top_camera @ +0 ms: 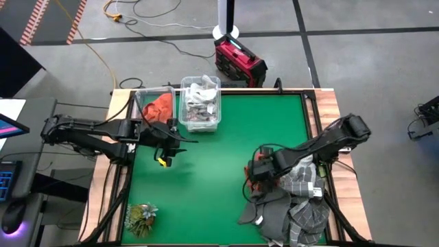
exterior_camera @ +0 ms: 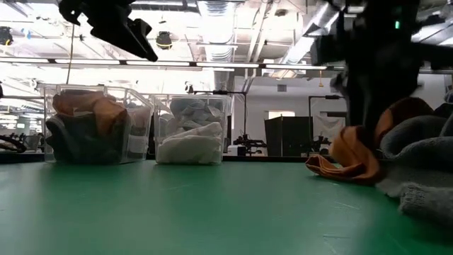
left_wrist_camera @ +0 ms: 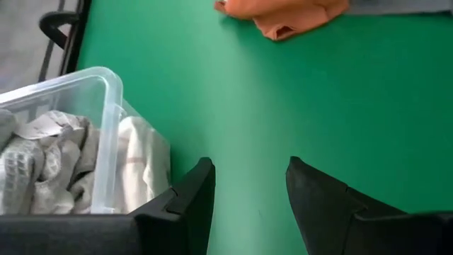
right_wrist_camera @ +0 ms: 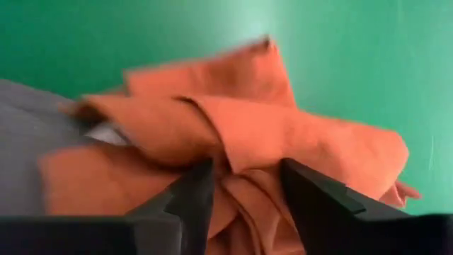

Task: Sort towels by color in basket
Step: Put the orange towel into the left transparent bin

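Presently hovering over the green desk (top_camera: 212, 178) with the left gripper (left_wrist_camera: 248, 205), just in front of the two clear bins at the far edge; fingers (left_wrist_camera: 195, 202) parted a moderate way with nothing between them, only bare green showing in the gap. Reaching down with the right gripper (right_wrist_camera: 241, 195) onto the rust-orange towel (right_wrist_camera: 269, 134) at the far-left edge of the towel heap (top_camera: 302, 206) on the right side of the desk; fingers (right_wrist_camera: 191, 198) spread and pressing into the crumpled orange folds, cloth filling the space between them, though not clearly pinched tight. Lying bunched against dark grey and grey plaid cloth in that heap, that orange towel, with grey fabric beside it in the right wrist view. Sitting in the left bin (top_camera: 152, 104), another rust-orange towel on top of darker cloth. Filling the right bin (top_camera: 200, 103), white and pale grey towels. Resting at the near-left corner of the desk, well apart from both grippers, a small leafy plant (top_camera: 140, 218).
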`<state>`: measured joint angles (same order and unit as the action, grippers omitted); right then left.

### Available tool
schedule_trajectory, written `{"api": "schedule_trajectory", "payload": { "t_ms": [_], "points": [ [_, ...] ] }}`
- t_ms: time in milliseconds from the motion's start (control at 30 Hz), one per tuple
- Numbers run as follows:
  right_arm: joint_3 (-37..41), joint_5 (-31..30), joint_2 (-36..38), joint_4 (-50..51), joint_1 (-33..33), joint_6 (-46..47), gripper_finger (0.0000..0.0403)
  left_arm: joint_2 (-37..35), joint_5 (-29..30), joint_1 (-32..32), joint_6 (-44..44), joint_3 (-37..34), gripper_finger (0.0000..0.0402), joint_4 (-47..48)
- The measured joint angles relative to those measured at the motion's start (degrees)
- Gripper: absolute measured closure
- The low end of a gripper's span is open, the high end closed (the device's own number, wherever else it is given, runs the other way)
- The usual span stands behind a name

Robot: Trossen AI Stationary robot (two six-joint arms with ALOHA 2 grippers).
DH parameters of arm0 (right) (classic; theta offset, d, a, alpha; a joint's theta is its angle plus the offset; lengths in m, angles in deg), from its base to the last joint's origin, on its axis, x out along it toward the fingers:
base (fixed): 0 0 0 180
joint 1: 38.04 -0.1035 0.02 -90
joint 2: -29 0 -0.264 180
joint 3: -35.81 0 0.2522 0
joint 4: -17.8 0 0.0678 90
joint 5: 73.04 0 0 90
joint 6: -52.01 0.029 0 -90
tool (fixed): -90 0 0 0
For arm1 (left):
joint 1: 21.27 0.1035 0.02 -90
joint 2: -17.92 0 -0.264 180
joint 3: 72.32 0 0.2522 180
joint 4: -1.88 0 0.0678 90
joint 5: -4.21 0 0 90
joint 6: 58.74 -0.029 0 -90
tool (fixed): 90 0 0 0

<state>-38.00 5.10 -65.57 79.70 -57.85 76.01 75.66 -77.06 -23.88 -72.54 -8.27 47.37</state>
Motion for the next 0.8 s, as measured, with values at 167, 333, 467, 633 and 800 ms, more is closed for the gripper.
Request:
{"api": "schedule_trajectory", "payload": {
  "t_ms": [167, 333, 467, 633, 800],
  "points": [
    [0.0, 0.0, -5.7, 0.2, 1.6, -2.1, 0.0304, 0.0, 0.4, -0.1, 0.1, 0.0, 0.0238, 0.9],
    [0.0, -1.2, -5.7, -0.2, 4.0, -4.9, 0.0381, 0.0, 0.6, -0.1, 0.1, 0.0, 0.0238, 0.6],
    [-0.5, -8.7, 0.1, -0.8, 6.0, -5.2, 0.0371, 0.0, 0.7, -0.1, 0.2, 0.0, 0.0238, -2.7],
    [-2.3, -21.7, 10.4, -4.8, 6.9, -7.8, 0.0381, 0.0, 0.8, -0.1, -0.3, 0.0, 0.0238, -7.2],
    [-2.5, -27.4, 20.9, -19.4, 6.7, -18.2, 0.0381, 0.0, 2.3, -0.1, -0.3, 0.0, 0.0238, -10.9]
  ]
}}
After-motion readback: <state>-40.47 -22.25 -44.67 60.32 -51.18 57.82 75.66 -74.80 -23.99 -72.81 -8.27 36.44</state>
